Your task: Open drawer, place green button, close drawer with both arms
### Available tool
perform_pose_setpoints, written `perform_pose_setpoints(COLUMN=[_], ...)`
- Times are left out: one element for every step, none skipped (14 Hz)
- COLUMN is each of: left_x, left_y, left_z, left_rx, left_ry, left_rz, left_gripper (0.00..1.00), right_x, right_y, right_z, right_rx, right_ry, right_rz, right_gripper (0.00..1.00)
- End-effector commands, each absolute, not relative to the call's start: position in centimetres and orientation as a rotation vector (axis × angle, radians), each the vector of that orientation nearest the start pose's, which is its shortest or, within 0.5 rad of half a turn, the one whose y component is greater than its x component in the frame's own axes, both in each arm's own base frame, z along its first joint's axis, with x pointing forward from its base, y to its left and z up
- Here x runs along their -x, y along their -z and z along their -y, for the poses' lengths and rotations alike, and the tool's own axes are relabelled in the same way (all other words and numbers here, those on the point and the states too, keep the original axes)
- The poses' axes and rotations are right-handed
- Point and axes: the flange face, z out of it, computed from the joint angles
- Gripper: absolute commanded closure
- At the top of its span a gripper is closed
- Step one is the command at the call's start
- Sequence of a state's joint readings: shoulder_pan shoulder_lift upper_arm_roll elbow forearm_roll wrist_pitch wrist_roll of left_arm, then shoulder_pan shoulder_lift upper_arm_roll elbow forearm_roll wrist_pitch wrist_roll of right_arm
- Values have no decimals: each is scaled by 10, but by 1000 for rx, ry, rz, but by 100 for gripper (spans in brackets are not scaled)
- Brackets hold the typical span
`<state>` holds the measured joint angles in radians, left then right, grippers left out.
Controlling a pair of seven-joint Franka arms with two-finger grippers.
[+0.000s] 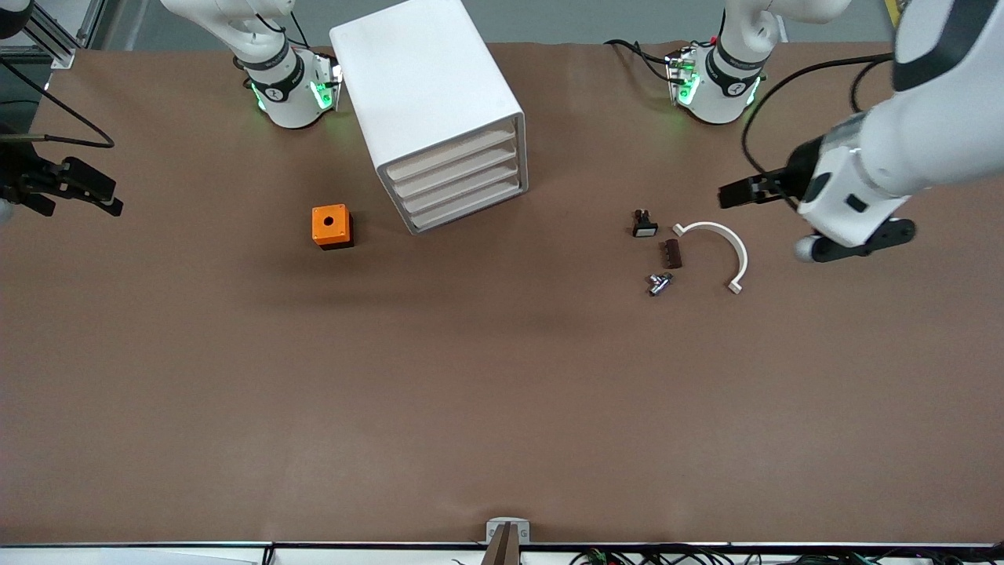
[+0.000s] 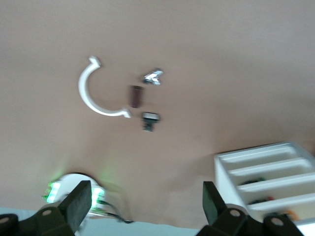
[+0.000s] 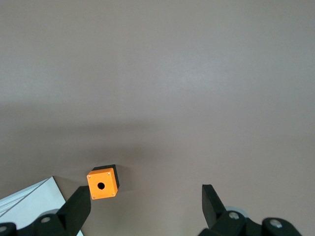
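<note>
Brown worktop (image 1: 502, 392), nothing picked up yet.

Right arm is pulled back to its own end, probably a start pose that keeps the middle open to the camera; the left arm is reaching in toward the small parts. Left hand (image 1: 745, 191) is moving over the worktop, just beside the cluster of small parts. Its fingers (image 2: 78, 202) are spread fully wide and hold nothing. It looks well placed for the pick. Right hand (image 1: 96, 192) hangs over the worktop's edge at the right arm's end, also fully spread and empty, well apart from everything. It likely takes the drawer job.

White cabinet (image 1: 427, 86) stands between the two bases, turned at an angle so its four drawer fronts face the front camera and partly the left arm's end. Target drawer (image 1: 471, 210), the lowest, is fully pushed in and has to open first.

Orange box (image 1: 331, 225) with a hole on top sits beside the cabinet toward the right arm's end; not part of the task.

Cluster near the left hand:
- White curved clamp (image 1: 728, 245)
- Brown block (image 1: 672, 253)
- Black-and-white switch (image 1: 645, 224)
- Button (image 1: 659, 284), nearest the front camera, lying loose on the worktop and touching none of the others. Its cap colour is too small to tell.
</note>
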<state>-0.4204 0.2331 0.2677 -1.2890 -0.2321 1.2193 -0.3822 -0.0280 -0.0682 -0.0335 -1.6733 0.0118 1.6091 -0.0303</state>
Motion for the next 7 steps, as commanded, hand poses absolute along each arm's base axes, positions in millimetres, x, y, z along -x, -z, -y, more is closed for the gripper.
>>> perform_pose_setpoints(left_x=[-547,-546,-547,-548,-550,-552,-554], left_y=[-608,-613,-617,-616,-615,-611,-608], left_z=[75,44,23,13,9,6,2], left_rx=[3174,3202,3222,3224,3206,3187,3175], left_ry=[-511,-488,-456,-448,-424,-408,-384], left_rz=[149,126,112,114,117,123,133], left_gripper=[1,1,1,1,1,1,1], right_x=[-525,-525,-525,-525,-525,-525,-524], right_y=[-619,-618,-618,-617,-617,-618,-617], right_z=[35,42,45,45,45,43,43], right_rx=[3112,3111,3111,3111,3113,3113,3113], right_ry=[14,7,7,2,2,2,-10], right_rz=[-94,-116,-121,-114,-113,-106,-106], right_gripper=[0,0,0,0,0,0,0])
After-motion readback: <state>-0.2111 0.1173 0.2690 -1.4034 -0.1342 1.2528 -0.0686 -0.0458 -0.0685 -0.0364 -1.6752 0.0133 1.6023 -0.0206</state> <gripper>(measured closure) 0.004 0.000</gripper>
